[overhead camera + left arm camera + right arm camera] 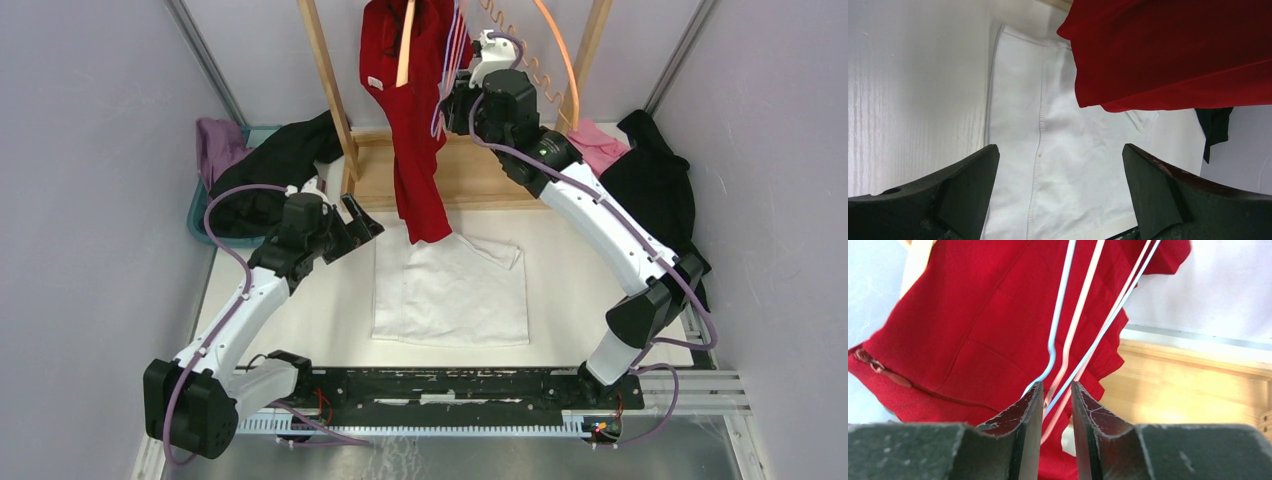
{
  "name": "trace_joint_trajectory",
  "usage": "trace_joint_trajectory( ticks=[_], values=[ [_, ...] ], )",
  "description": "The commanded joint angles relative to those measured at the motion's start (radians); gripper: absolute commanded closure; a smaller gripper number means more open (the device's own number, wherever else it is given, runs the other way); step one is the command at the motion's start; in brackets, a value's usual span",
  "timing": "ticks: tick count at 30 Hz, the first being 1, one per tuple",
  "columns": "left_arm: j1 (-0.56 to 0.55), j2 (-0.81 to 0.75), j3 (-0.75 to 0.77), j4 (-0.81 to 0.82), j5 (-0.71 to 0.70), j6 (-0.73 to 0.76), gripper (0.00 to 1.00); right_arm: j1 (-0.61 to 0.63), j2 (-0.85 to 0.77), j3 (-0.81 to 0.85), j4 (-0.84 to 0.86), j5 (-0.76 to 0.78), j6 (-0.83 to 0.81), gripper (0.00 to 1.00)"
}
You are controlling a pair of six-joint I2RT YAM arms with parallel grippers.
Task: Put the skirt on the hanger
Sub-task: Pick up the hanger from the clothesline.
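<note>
A red skirt (pixel 415 130) hangs from the top of the wooden rack, and its lower end dangles over the table. It fills the upper right of the left wrist view (pixel 1173 50) and lies behind the wires in the right wrist view (pixel 973 340). Thin blue and pink hanger wires (pixel 1068 325) run down between the jaws of my right gripper (pixel 1056 385), which is part open around them high beside the skirt (pixel 458 90). My left gripper (pixel 365 215) is wide open and holds nothing (pixel 1060 150). It sits low, left of the skirt's hem.
A white garment (pixel 450 290) lies flat on the table under the skirt (pixel 1013 100). The wooden rack has posts (pixel 328 90) and a base board (pixel 480 170). A teal bin (pixel 200 215) with black and purple clothes stands at the back left. Pink (pixel 600 145) and black (pixel 655 190) clothes lie at the right.
</note>
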Motion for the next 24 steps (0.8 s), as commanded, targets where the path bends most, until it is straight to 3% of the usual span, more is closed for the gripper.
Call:
trace_joint_trajectory(
  ticks=[1,13,24],
  values=[
    [-0.002,-0.028,0.046,0.017,0.024,0.045,0.01,0.005,0.018,0.079,0.019,0.08,-0.049,0.67],
    [-0.002,-0.047,0.051,0.014,0.036,0.039,0.01,0.005,0.096,0.191,-0.075,0.138,-0.104,0.67],
    [-0.002,-0.058,0.057,0.009,0.039,0.036,0.01,0.005,0.098,0.195,-0.096,0.178,-0.11,0.68]
  ],
)
